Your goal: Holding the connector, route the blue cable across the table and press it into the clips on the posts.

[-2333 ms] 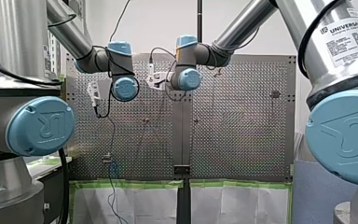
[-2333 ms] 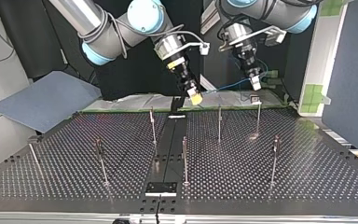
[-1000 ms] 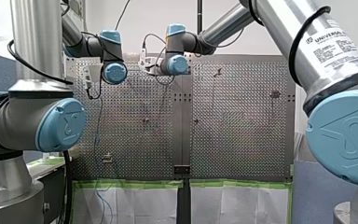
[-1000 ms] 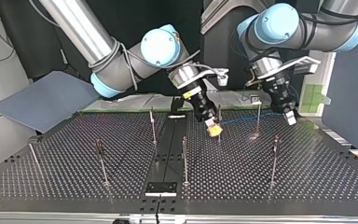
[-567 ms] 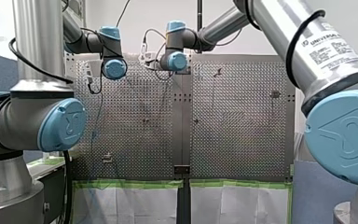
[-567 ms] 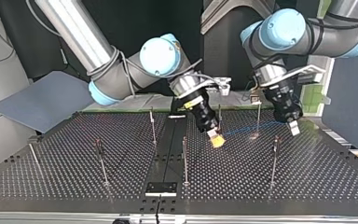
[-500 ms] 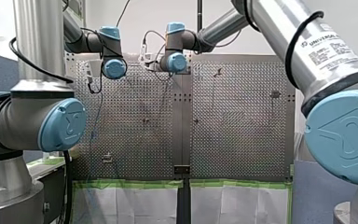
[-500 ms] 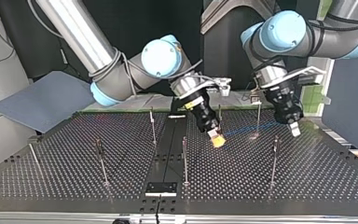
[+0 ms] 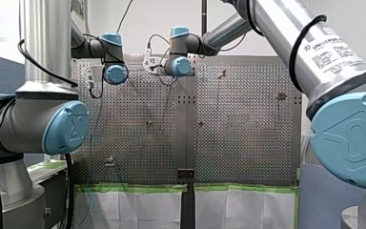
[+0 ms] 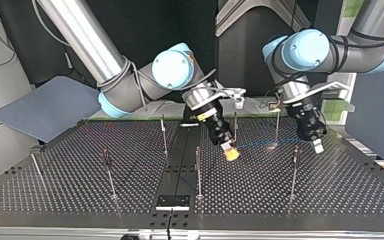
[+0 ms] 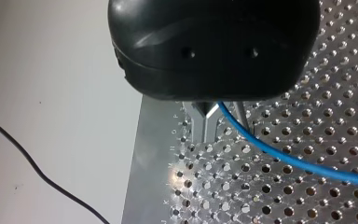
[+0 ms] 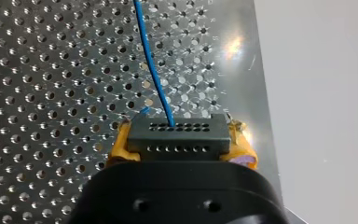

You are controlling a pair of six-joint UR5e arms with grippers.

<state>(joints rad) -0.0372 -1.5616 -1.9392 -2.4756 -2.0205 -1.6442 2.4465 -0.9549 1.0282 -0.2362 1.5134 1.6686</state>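
A pale, evenly lit wall (image 9: 143, 19) stands beyond the far edge of the perforated table (image 10: 80, 190); green tape (image 9: 133, 188) lines its near edge above white sheeting (image 9: 133, 210). From across the table a dark backdrop (image 10: 145, 25) fills the middle; a blue-grey board (image 10: 50, 107) lies slanted at the left; a blue-grey partition (image 10: 375, 100) stands at the right.

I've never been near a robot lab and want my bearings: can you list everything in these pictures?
perforated table: one, metal, under both arms.
posts: seven, thin metal, upright across the table.
blue cable: one, blue, from the connector, passing under the left tool.
connector: one, dark grey, in the right tool.
panel: one, grey-blue, beside the table at the top view's left.
right tool: one, yellow pads, shut on the connector.
left tool: one, black, above the table at the top view's right.
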